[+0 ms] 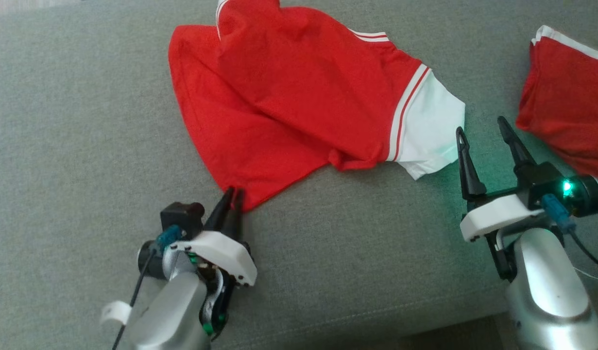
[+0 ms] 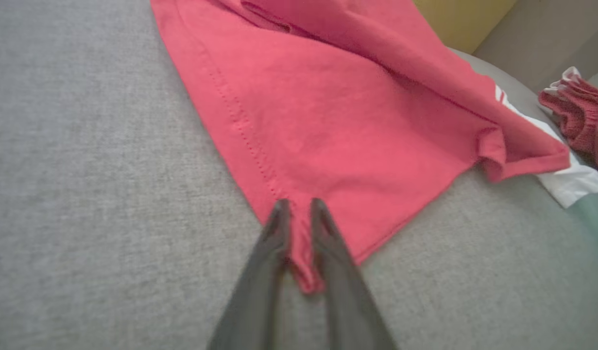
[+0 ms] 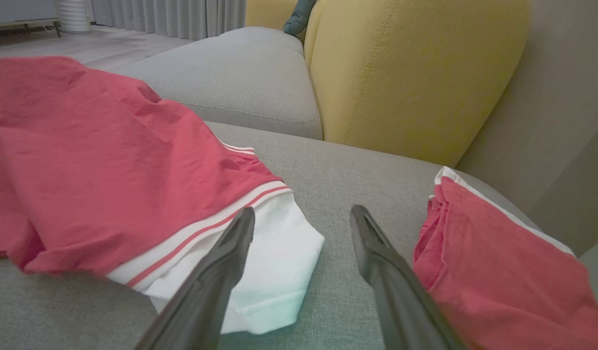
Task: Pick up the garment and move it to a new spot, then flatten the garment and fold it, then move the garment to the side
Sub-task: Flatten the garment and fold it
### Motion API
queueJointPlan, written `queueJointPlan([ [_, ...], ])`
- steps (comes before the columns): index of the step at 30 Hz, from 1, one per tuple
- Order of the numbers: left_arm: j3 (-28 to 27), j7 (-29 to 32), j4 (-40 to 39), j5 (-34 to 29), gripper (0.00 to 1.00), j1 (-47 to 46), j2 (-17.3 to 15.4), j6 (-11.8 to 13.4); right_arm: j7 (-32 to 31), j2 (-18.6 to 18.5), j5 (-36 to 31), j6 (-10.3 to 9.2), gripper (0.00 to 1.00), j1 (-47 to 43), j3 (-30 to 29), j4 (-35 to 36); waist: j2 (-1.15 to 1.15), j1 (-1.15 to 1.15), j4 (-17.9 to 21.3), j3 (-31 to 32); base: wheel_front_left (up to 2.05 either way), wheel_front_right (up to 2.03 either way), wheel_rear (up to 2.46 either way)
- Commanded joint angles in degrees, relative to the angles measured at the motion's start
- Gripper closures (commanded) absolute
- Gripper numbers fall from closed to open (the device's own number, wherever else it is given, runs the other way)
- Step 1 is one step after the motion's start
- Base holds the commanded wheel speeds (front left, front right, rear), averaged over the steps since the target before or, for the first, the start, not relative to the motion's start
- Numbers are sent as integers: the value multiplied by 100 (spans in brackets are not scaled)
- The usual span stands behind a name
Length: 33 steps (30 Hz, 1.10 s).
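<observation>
Left end effector (image 1: 233, 194): clenched on near corner of red shirt (image 1: 299, 87), hem pinched btwn two dark fingers (image 2: 328, 243), tips down at sofa (image 1: 75, 146) surface. Small fold of cloth bunched in the gap, per left wrist view.

Right end effector (image 1: 482, 127): released, jaws spread wide, grey sofa fabric visible btwn them. Just beside white sleeve (image 1: 432, 126); touching or not, can't tell. Green light (image 1: 567, 187) on its wrist housing, green tint on sleeve edge & sofa nearby.

Count: 2 end effectors, 2 red garments, 1 yellow cushion (image 3: 405, 73).

Shirt: mid-sofa, ahead of & btwn both arms. Spread but not flat: upper layer flopped over lower, long diag. creases, small roll of cloth at near edge by sleeve. Red body, stitched hem along left edge, white sleeve w/ red-and-white stripes at the seam, another striped bit on far side.

Folded red garment (image 1: 566, 107): to robot's right, apart from shirt, white trim along top edge, just past right end effector. Cushion upright at back of sofa seat, per right wrist view.
</observation>
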State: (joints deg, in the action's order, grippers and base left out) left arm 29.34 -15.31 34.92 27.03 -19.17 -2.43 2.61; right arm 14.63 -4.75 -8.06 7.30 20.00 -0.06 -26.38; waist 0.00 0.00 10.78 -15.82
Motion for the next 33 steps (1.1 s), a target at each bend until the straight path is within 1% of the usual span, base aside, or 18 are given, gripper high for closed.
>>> queueJointPlan([
  [1, -79, 31, 158, 66, 100, -56, -44, 55, 37, 9, 52, 19, 0, 121, 110, 178, 0, 0, -33, 70, 0, 0, 0],
  [5, -291, 31, 312, -67, 100, -84, -44, 238, 37, -5, 55, 19, 0, 97, 42, 138, 0, 0, -187, 192, 0, 0, 0],
  [11, -1061, 31, 204, -411, 100, -39, -72, 343, 37, 34, 100, 19, 0, 59, -4, 10, 0, 0, -472, 420, 0, 0, 0],
  [19, -2128, 31, -175, -853, 100, 30, -246, 399, 37, 117, 123, 19, 0, -23, 32, -293, 0, 0, -745, 684, 0, 0, 0],
  [24, -2513, 31, -149, -1124, 100, 29, -357, 356, 37, 156, 174, 19, 0, -35, 69, -468, 0, 0, -856, 782, 0, 0, 0],
  [26, -2576, 31, -154, -1178, 100, 36, -357, 368, 37, 161, 181, 19, 0, -44, 67, -496, 0, 0, -878, 807, 0, 0, 0],
  [27, -2641, 31, -175, -1221, 87, 53, -344, 388, 37, 166, 193, 19, 0, -52, 66, -519, 0, 0, -892, 824, 0, 0, 0],
  [28, -2696, 31, -210, -1275, 24, 79, -329, 406, 37, 170, 210, 19, 0, -59, 66, -538, 0, 0, -908, 843, 0, 0, 0],
  [29, -2752, 31, -240, -1304, 0, 121, -304, 410, 37, 174, 231, 19, 0, -66, 71, -557, 0, 0, -920, 860, 0, 0, 0],
  [33, -2864, 31, -369, -1435, 0, 383, -175, 392, 37, 183, 296, 19, 0, -123, 121, -647, 0, 0, -957, 937, 0, 0, 0],
])
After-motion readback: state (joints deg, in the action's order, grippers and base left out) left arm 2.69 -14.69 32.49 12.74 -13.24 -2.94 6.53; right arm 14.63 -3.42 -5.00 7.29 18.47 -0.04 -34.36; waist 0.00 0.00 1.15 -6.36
